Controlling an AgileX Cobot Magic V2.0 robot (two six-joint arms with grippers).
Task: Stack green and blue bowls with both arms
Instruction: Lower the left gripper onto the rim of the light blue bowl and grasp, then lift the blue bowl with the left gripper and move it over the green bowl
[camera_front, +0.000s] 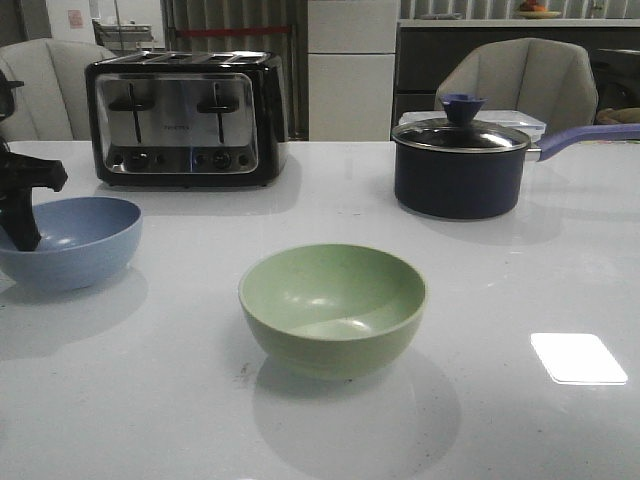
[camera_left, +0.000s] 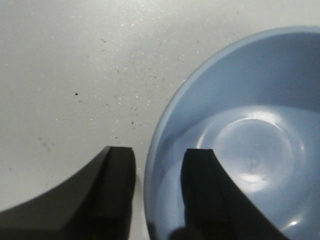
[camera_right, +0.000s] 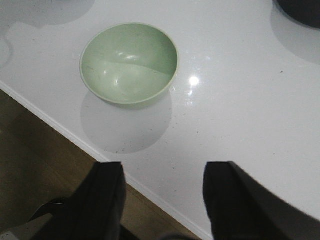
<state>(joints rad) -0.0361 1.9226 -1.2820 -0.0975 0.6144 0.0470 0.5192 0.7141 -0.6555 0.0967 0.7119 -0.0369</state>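
Left gripper straddled the rim of the blue bowl, one finger inside the bowl and the other outside it over the table; a sliver of gap showed between each finger and the wall, so the jaws stood apart and were not clamped on it. In the front view that gripper reached in from the 9 o'clock edge, its dark tip dipping into the bowl, which sat on the table at about 9 o'clock. The green bowl stood upright and empty near the centre of the table, towards 6 o'clock, well apart from the blue one. Right gripper hung above the near edge of the table, its two fingers spread wide with nothing between them, the green bowl ahead of it and clear of the fingers. Behind the bowls, a toaster stood at about 11 o'clock and a dark lidded saucepan at about 1 o'clock, its handle pointing to 3 o'clock.
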